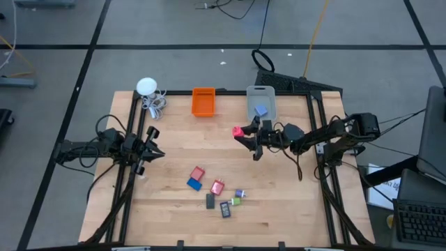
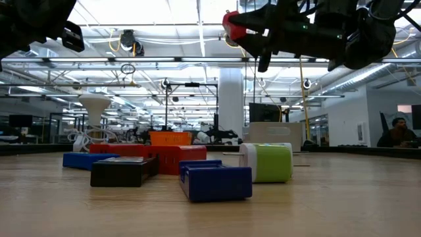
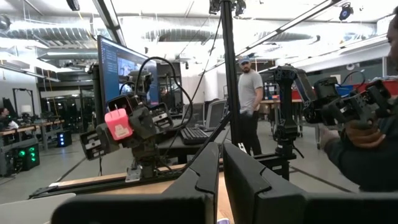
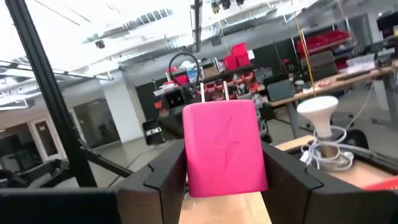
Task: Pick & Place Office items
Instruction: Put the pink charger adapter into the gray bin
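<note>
- in the overhead picture we see a wooden table point(image 1: 279, 209) with one dark arm at each side.
- the right gripper point(image 1: 240, 134), just right of the frame's centre, is raised above the table; its jaws are clamped on a pink block point(image 1: 237, 131). from that arm's own camera the pink block point(image 4: 224, 148) sits squarely between the two fingers point(image 4: 163, 171) and bears a lightning-bolt mark.
- from table height, the same held block point(image 2: 231, 24) shows at the top centre of the frame, well above the wood.
- the left gripper point(image 1: 159, 153) waits at the left edge of the table, jaws closed on nothing.
- the remaining small office items lie together in the lower centre of the overhead frame: a red block point(image 1: 198, 173), a blue block point(image 1: 194, 184), another pink block point(image 1: 217, 187), a dark flat piece point(image 1: 210, 201), a second dark piece point(image 1: 226, 209) and a green bit point(image 1: 235, 201).
- an orange bin point(image 1: 203, 102) and a clear grey bin point(image 1: 261, 102) stand along the top edge of the table; the grey one holds a blue piece point(image 1: 261, 110).
- a white round gadget point(image 1: 146, 86) with a coiled cable rests at the upper left corner.
</note>
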Motion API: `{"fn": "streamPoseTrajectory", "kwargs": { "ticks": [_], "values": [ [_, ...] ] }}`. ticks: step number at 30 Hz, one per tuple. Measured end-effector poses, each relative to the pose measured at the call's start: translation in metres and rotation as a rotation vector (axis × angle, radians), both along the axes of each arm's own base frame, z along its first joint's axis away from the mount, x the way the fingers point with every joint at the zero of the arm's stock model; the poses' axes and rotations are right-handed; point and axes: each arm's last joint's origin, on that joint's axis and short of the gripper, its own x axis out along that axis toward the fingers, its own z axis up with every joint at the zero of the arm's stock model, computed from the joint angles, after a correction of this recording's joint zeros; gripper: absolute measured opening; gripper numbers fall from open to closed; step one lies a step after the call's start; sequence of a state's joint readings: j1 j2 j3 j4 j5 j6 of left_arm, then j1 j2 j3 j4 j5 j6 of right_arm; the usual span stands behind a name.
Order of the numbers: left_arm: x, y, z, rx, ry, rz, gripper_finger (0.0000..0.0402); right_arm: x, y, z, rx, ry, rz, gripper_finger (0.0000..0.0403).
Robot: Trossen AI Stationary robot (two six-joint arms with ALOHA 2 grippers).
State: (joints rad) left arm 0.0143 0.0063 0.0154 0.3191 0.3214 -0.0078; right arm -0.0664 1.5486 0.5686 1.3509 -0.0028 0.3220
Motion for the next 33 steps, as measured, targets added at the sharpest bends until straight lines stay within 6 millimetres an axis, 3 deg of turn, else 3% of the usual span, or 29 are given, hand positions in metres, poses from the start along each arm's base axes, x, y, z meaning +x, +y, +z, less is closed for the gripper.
{"fn": "streamPoseTrajectory", "kwargs": {
  "ticks": [33],
  "values": [
    [0.0, 0.0, 0.0, 0.0, 0.0, 0.0, 0.0024, -0.0007, -0.0031, 0.0014, -0.118, -0.001, -0.049, 0.0164]
  ]
}}
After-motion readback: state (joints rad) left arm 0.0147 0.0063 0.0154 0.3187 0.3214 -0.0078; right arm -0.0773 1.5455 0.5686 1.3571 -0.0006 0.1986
